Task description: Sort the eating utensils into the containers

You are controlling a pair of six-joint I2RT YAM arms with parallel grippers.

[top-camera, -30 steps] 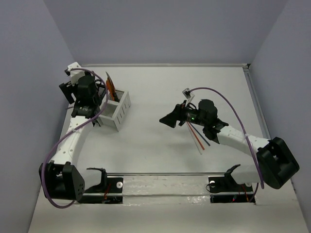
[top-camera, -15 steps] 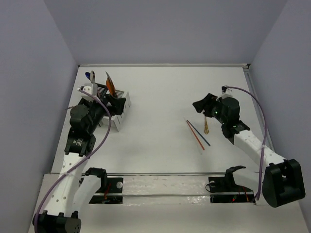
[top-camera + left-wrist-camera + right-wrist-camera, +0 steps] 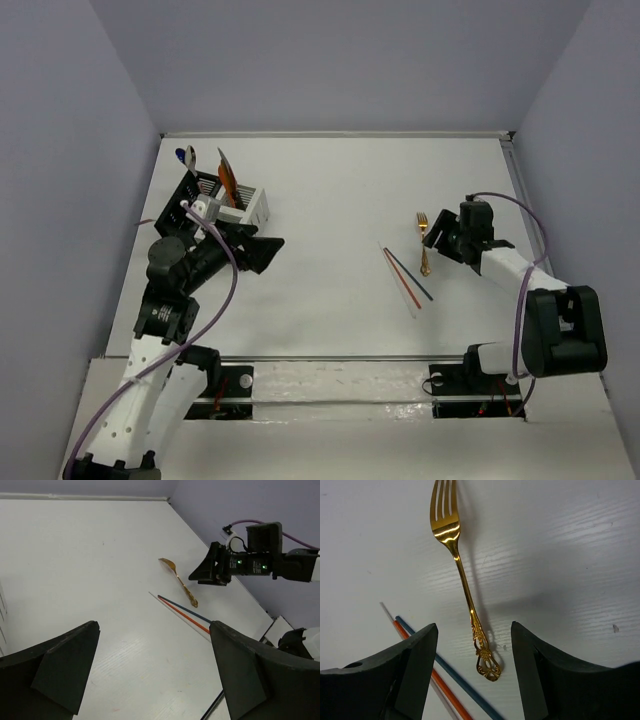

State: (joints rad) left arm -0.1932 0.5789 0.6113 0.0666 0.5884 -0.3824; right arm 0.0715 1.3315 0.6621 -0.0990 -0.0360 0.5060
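Note:
A gold fork (image 3: 424, 247) lies on the white table, tines toward the back; it also shows in the right wrist view (image 3: 464, 586) and the left wrist view (image 3: 178, 580). My right gripper (image 3: 438, 240) is open and empty, and its fingers are above the table just right of the fork. Blue, orange and white sticks (image 3: 405, 276) lie just left of the fork (image 3: 434, 675). My left gripper (image 3: 270, 255) is open and empty over bare table (image 3: 154, 630), right of the black caddy (image 3: 197, 188) and white caddy (image 3: 255, 207). A blue spoon (image 3: 187, 156) and an orange piece (image 3: 226, 176) stand in the caddies.
Grey walls enclose the table on three sides. The arm bases and a metal rail (image 3: 330, 365) run along the near edge. The right arm's purple cable (image 3: 520, 215) loops above its forearm.
My left arm has pulled back from the caddies and turned its gripper out toward the table's middle. My right arm has drawn back to the right, uncovering the fork, and now hovers just right of it.

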